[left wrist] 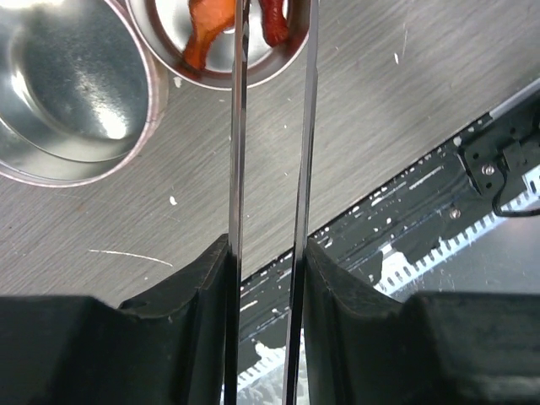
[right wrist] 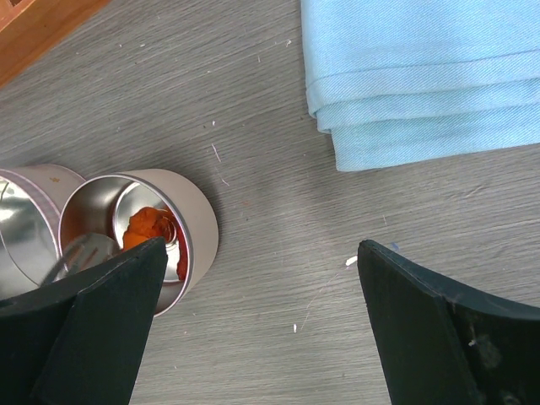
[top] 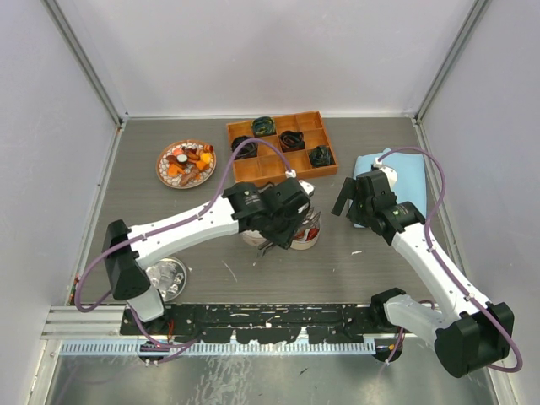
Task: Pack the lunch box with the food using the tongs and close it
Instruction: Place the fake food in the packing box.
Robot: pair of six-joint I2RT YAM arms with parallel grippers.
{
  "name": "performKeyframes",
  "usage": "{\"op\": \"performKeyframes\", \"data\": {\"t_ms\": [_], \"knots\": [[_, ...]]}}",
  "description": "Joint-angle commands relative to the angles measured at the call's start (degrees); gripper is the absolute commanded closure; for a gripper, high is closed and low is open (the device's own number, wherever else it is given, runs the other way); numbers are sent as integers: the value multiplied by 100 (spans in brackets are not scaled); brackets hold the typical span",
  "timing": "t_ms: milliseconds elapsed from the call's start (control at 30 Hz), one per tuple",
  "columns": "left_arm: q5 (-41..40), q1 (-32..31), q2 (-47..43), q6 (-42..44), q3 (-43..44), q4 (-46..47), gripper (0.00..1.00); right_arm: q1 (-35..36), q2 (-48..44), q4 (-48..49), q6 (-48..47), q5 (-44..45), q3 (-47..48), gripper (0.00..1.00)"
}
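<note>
Your left tool (left wrist: pixel 266 283) is clamped on the tongs (left wrist: pixel 237 152), with a black finger (left wrist: pixel 190 295) pressing on the outer side of each thin arm. In the left wrist view the tongs' long axis runs straight out from the tool, from the bottom of the view to the top. They point at the tin (left wrist: pixel 164 46) that holds pieces of food (left wrist: pixel 207 38). The top edge cuts off the tips, so you cannot tell whether they touch anything.

The tongs are two slim, bright silver strips, almost parallel. They are not squeezed together — a narrow strip of counter (left wrist: pixel 405 126) shows between them. The food in the tin is orange and red chunks. A second shiny tin (left wrist: pixel 67 84) stands just beside the first.

From above, the left tool and the tins sit near the middle of the counter, and the tool hides most of the tongs. More food (top: pixel 190 160) lies on a patterned plate (top: pixel 160 166) towards the far left.

Your right tool (right wrist: pixel 253 295) has its fingers spread wide with nothing between them. It hangs over bare counter, between the tin with the orange chunk and a folded blue cloth (right wrist: pixel 422 76).
</note>
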Motion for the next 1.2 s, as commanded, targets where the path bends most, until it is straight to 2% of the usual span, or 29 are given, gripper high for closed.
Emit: {"op": "performKeyframes", "data": {"t_ms": [0, 167, 400, 867, 1167], "knots": [[485, -15, 256, 221, 357, -440, 65, -22, -117, 151, -18, 104, 16, 0], [437, 5, 506, 158, 433, -838, 68, -20, -138, 151, -21, 111, 16, 0], [522, 141, 676, 185, 429, -917, 68, -24, -100, 142, -23, 112, 36, 0], [-634, 151, 1270, 79, 1275, -1545, 68, -22, -51, 173, -38, 126, 10, 0], [-804, 143, 1252, 13, 1262, -1722, 70, -22, -80, 160, -45, 145, 4, 0]]}}
